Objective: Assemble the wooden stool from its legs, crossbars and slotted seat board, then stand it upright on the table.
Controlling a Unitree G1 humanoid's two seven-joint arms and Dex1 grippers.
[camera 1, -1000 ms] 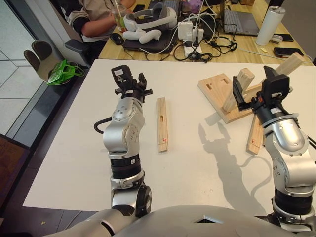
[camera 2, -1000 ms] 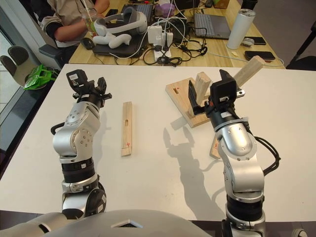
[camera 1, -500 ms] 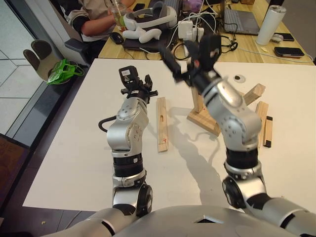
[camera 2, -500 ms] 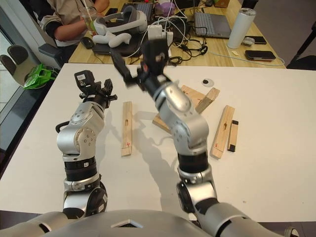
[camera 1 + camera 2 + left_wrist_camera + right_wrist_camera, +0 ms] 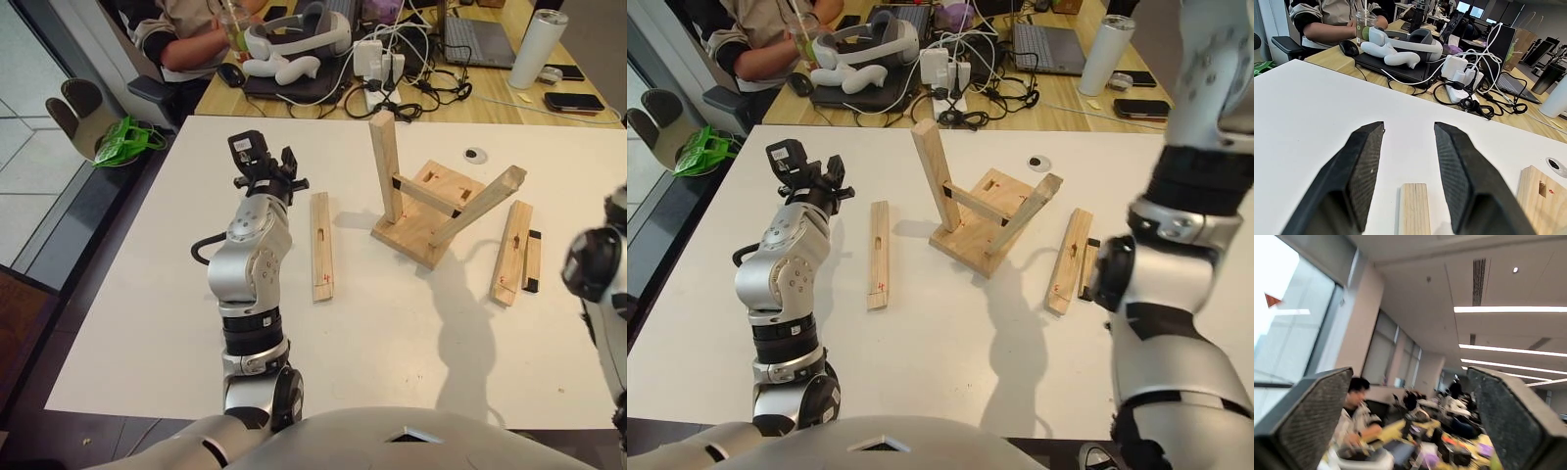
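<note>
Although the right arm runs out past the edge of both eye views, the right wrist view catches the right gripper (image 5: 1409,374) with its two ribbed fingers spread wide, nothing between them, aimed at ceiling lights and a blurred office. From the head, the half-built stool sits right of centre on the white table (image 5: 392,333). The seat board (image 5: 409,233) lies flat with pale square slots on its bare corner, an upright leg (image 5: 385,162) rises from one side, and a leaning leg (image 5: 480,206) slants out over the other. A crossbar (image 5: 426,196) bridges the two; how deeply any joint is seated is hard to make out. To the left, well apart from the board, a loose leg (image 5: 321,245) lies flat, slot upward. On the right a second loose leg (image 5: 509,253) lies with a short bar (image 5: 532,262) just beside it (dark at both ends). The left gripper (image 5: 265,176) hovers near the first loose leg's far end. Its wrist view shows the black fingers (image 5: 1369,166) apart and empty, that leg's end between them lower down, and a corner of the seat board beyond.
</note>
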